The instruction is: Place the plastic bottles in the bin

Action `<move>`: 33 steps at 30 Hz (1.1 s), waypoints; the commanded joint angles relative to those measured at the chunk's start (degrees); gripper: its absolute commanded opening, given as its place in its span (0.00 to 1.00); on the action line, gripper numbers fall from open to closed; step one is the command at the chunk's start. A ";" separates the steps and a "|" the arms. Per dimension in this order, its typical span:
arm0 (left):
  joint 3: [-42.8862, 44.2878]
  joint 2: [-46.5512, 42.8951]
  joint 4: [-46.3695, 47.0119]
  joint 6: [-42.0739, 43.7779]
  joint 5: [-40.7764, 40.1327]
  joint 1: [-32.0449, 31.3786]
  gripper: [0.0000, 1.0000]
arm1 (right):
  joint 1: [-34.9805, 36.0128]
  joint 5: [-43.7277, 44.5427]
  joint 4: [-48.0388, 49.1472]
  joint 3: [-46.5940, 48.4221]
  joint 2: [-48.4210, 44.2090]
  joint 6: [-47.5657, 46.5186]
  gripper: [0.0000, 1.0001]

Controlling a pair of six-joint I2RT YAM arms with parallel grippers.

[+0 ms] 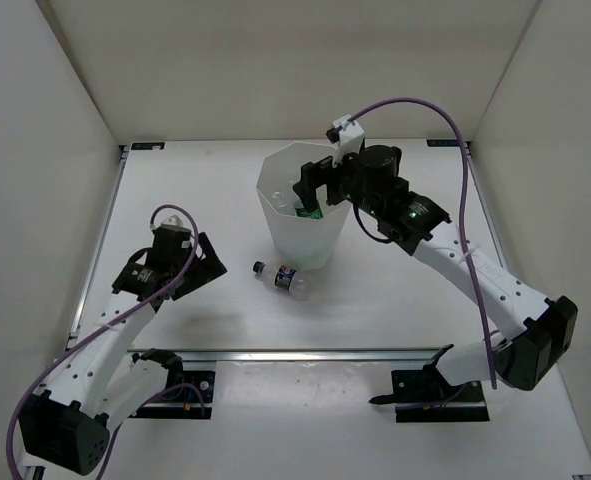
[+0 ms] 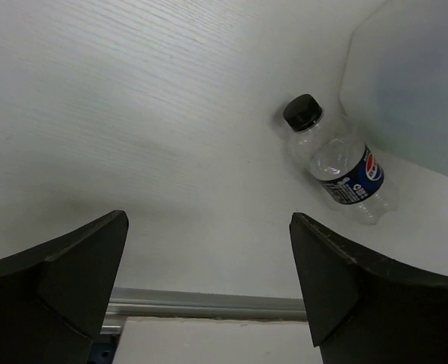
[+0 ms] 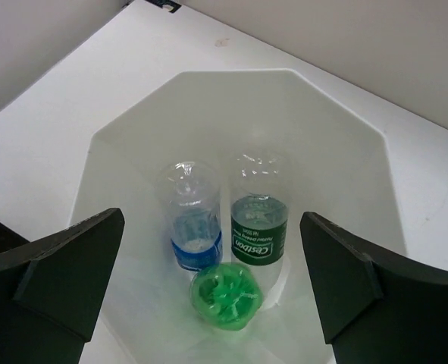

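Gaping, both jaws are empty; a clear bottle (image 1: 286, 278) perhaps touches the octagonal translucent bin (image 1: 297, 238).

white bin (image 3: 345, 136) | blue-label bottle (image 3: 193, 227) | green-label bottle (image 3: 258, 227) | all-green bottle (image 3: 225, 296) | dark-capped bottle (image 2: 337, 163)

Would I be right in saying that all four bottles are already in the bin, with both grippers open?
Not quite: only three are in the bin, the blue-label bottle, the green-label bottle and the all-green bottle, as the right wrist view shows. The short dark-capped bottle lies on the table beside it. The left gripper and right gripper are indeed open.
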 commanded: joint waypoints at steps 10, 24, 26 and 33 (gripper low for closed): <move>0.77 11.41 14.29 -13.30 -0.61 -12.42 0.99 | -16.42 10.65 -19.02 2.76 -11.29 7.61 0.99; 4.37 28.11 21.33 -20.24 -4.47 -16.30 0.98 | -43.00 10.20 -26.84 -23.71 -26.51 7.00 0.99; 4.47 29.34 21.42 -21.12 -5.17 -15.95 0.99 | -42.13 11.69 -27.46 -23.90 -26.43 6.73 0.99; 2.88 30.49 25.98 -22.79 -5.18 -14.98 0.99 | -43.44 9.60 -27.20 -26.35 -27.31 7.53 1.00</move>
